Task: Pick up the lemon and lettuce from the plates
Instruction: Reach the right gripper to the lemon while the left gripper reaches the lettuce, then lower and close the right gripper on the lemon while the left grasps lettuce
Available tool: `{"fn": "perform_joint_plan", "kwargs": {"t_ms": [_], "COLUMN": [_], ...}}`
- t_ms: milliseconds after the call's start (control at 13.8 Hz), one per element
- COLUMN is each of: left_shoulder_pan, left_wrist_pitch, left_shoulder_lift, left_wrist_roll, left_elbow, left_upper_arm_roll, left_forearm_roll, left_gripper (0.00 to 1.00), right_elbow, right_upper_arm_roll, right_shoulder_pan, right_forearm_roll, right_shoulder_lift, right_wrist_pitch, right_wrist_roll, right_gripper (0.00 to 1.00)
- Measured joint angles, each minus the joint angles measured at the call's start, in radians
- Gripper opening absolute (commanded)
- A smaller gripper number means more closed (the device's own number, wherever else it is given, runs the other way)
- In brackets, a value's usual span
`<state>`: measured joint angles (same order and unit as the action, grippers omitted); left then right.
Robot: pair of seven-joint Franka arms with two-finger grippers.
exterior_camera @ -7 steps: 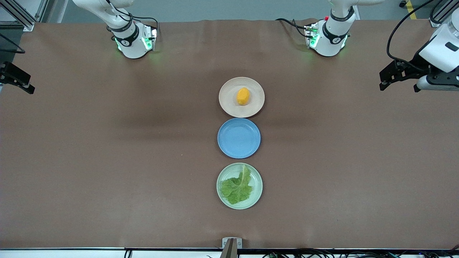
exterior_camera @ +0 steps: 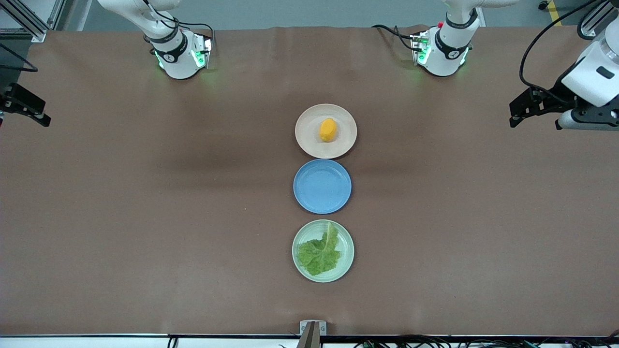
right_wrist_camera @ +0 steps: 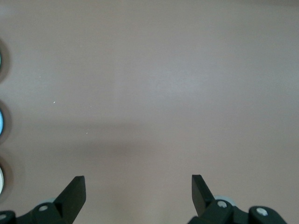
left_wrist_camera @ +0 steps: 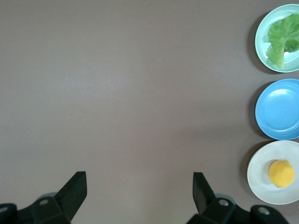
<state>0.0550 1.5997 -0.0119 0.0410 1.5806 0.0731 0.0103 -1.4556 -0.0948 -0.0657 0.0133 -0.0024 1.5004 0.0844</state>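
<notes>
**Hovering grippers, both spread wide, produce untouched on plates**

Landmark: blue plate [exterior_camera: 322,186], centre of the brown table [exterior_camera: 145,217].

Beige-pink plate [exterior_camera: 325,131] sits just beside the blue plate, farther from the front camera. The lemon [exterior_camera: 327,130] lies on it, near the plate's middle, touching nothing but the plate surface.

Mint green plate [exterior_camera: 322,251] sits just beside the blue plate, nearer to the front camera. The lettuce [exterior_camera: 320,253] lies flat in it, its pale stem pointing toward the blue plate and the crinkled leaf spread over the part of the plate toward the right arm's end.

The three plates form one straight row, the beige-pink and blue ones touching at their rims, the blue and mint green ones apart by a narrow gap.

Left gripper [left_wrist_camera: 140,186]: up in the air over bare table, well apart from the blue plate toward the left arm's end. Fingers spread wide, nothing between them. Its wrist view takes in all three plates, the lemon and the lettuce.

Right gripper [right_wrist_camera: 138,189]: over bare table, well apart from the blue plate toward the right arm's end. Fingers likewise wide apart, holding nothing. Only slivers of the plate rims show at the edge of its wrist view.
</notes>
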Motion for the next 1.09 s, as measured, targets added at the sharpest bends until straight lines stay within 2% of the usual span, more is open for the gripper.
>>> {"fn": "perform_joint_plan", "kwargs": {"t_ms": [218,508,798,1016,1089], "left_shoulder_pan": [0.058,0.179,0.319,0.413,0.429], "left_wrist_pitch": [0.111,0.395,0.676,0.879,0.94], "left_shoulder_lift": [0.136,0.368,0.559,0.695,0.734], "left_wrist_roll": [0.003,0.029,0.214,0.324,0.329], "left_elbow": [-0.04,-0.061,-0.096,-0.144,-0.151], "left_upper_arm_roll": [0.012,0.018,0.019,0.01,0.004], "left_forearm_roll": [0.0,0.0,0.004,0.01,0.011], "left_gripper": [1.0,1.0,1.0,0.95,0.98], "right_elbow": [-0.037,-0.083,-0.149,-0.253,-0.292], "right_upper_arm_roll": [0.01,0.02,0.021,0.02,0.02], "right_shoulder_pan": [-0.142,-0.433,-0.664,-0.77,-0.798], "right_forearm_roll": [-0.004,-0.005,-0.023,-0.079,-0.091], "right_shoulder_lift": [0.007,0.074,0.203,0.288,0.31], "right_wrist_pitch": [0.006,0.102,0.33,0.561,0.63], "right_wrist_roll": [-0.159,-0.572,-0.888,-0.98,-0.999], "right_gripper": [1.0,1.0,1.0,1.0,1.0]}}
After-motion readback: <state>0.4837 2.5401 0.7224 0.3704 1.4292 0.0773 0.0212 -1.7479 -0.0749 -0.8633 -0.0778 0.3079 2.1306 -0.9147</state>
